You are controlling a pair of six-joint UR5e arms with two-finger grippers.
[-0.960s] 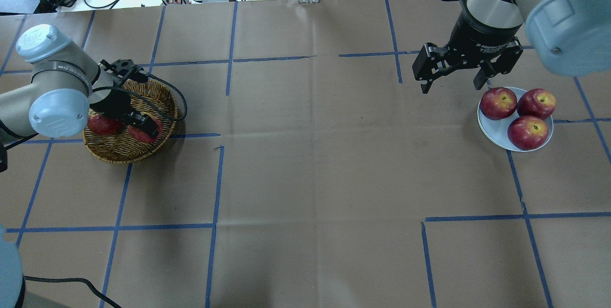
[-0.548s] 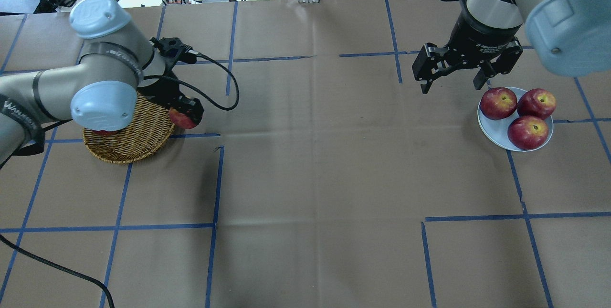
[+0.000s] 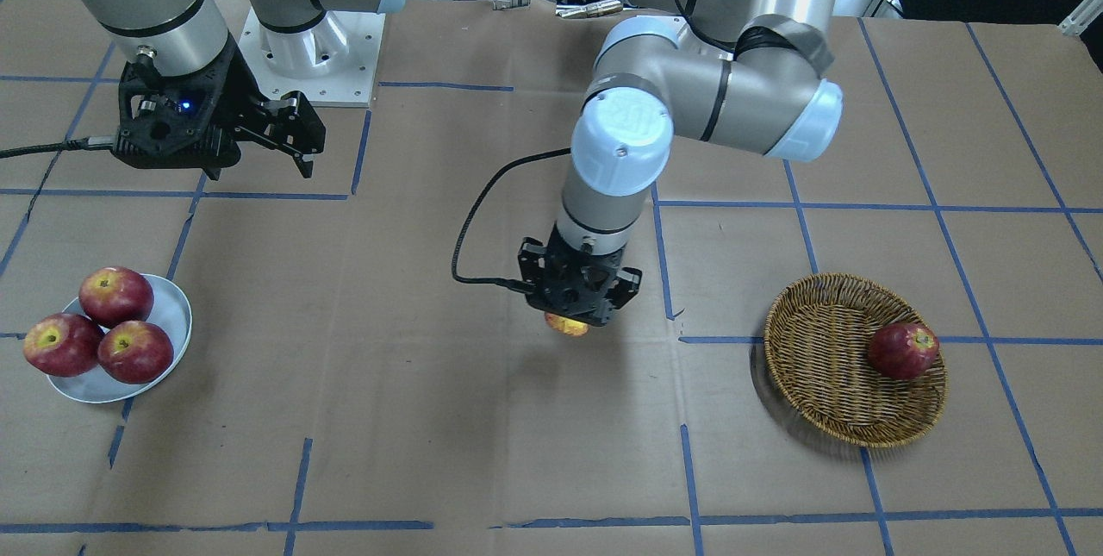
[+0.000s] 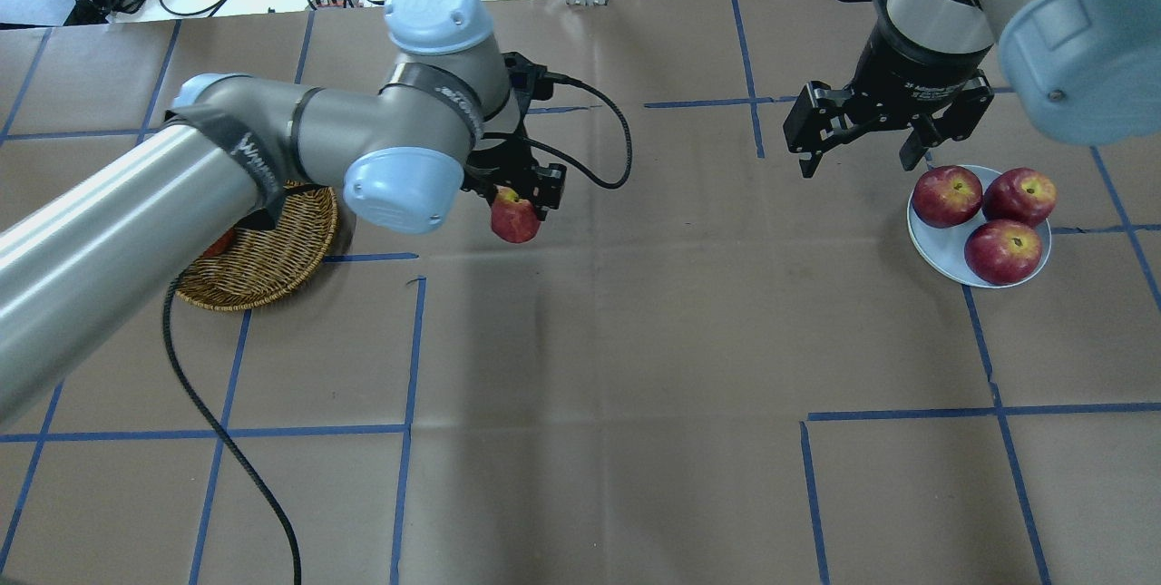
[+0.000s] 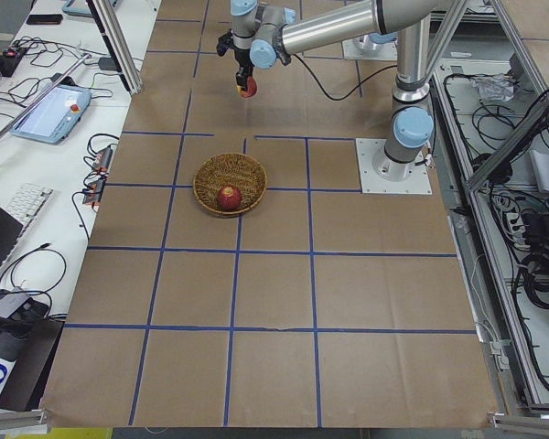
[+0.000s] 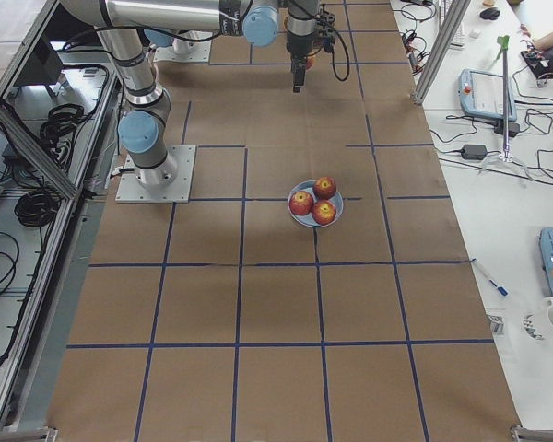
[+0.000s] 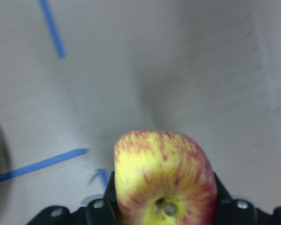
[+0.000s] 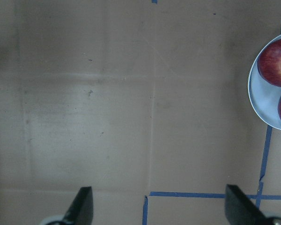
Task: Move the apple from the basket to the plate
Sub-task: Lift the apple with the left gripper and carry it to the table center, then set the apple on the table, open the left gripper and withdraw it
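Note:
My left gripper [image 4: 519, 207] is shut on the apple [image 4: 514, 219], red with yellow patches, and holds it above the table right of the basket [image 4: 272, 263]. In the left wrist view the apple [image 7: 164, 183] fills the space between the jaws, its yellow side showing. In the front view the apple [image 3: 566, 326] hangs under the left gripper [image 3: 573, 315], between the basket [image 3: 819, 358] and the plate [image 3: 177, 315]. My right gripper [image 4: 857, 166] is open and empty, hovering just left of the plate [image 4: 943, 248]. The right wrist view shows its fingers [image 8: 84, 206] apart and the plate [image 8: 260, 98] at the right edge.
One dark red apple [image 3: 902, 350] lies in the basket. Three red apples [image 4: 1002, 251] fill the plate. Blue tape lines [image 4: 413, 340] cross the brown paper table. A black cable [image 4: 608, 127] trails from the left wrist.
My left gripper has lifted the apple out of the basket and carried it right, toward the table's middle. The right arm has not moved.

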